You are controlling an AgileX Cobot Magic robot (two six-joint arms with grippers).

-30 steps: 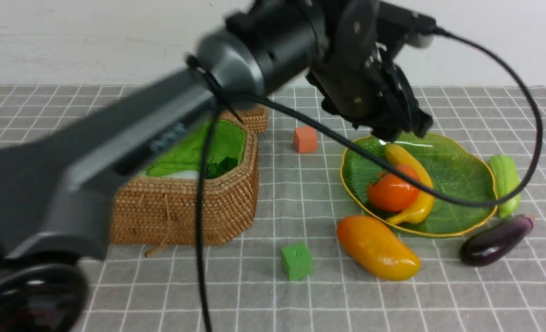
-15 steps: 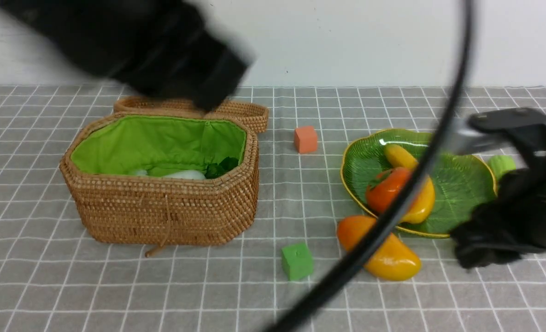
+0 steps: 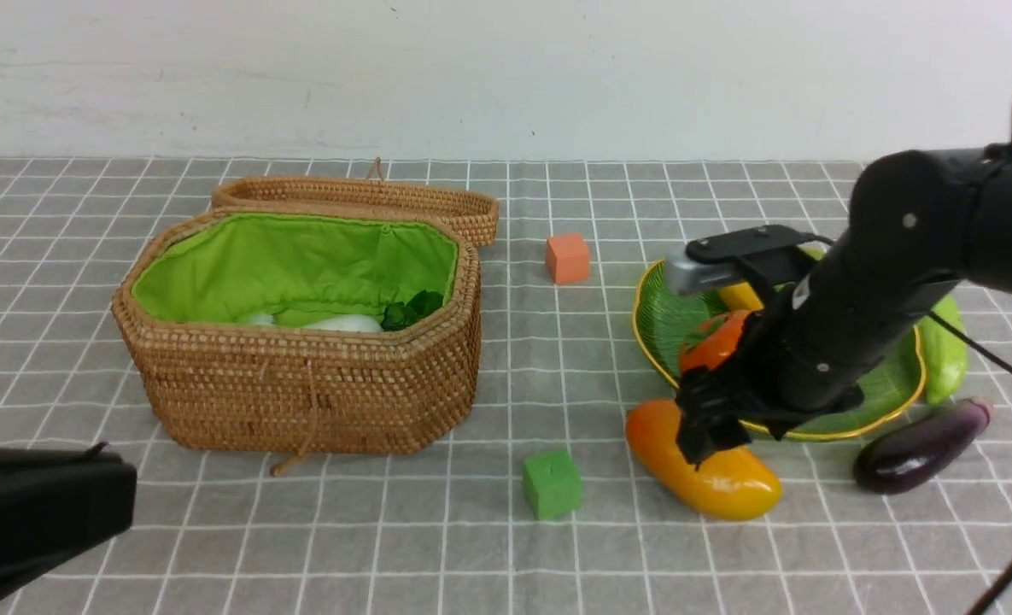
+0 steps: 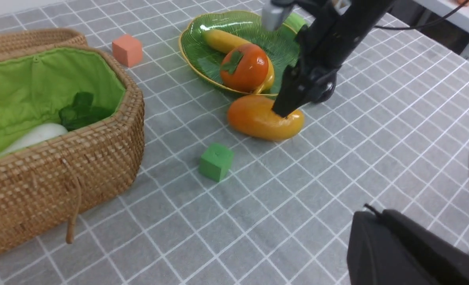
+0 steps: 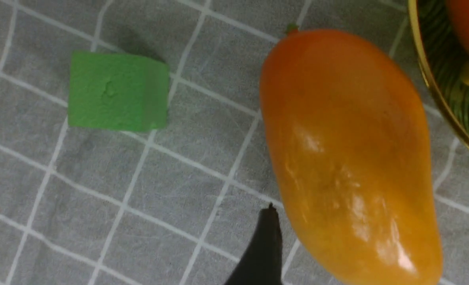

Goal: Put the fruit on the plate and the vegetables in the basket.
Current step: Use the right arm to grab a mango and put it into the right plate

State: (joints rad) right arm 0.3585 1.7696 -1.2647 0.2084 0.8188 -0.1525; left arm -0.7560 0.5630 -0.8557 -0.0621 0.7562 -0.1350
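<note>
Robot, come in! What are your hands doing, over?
Right hand open above the mango, nothing held. Left hand shut, well away. Mango on the table beside the plate; nothing seen blocking the grab. Over.

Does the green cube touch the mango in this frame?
Apart: the right wrist view shows bare grey surface between the green cube and the mango.

Front view: even, fairly bright light, with small highlights on the mango (image 3: 702,461) and eggplant (image 3: 922,446). Left wrist view: bright, mostly sharp; soft shading. Right wrist view: dimmer, grainy; glare streaks on the mango, dark shadow beside the green cube (image 5: 117,92), near fingertip (image 5: 264,245) blurred.
</note>
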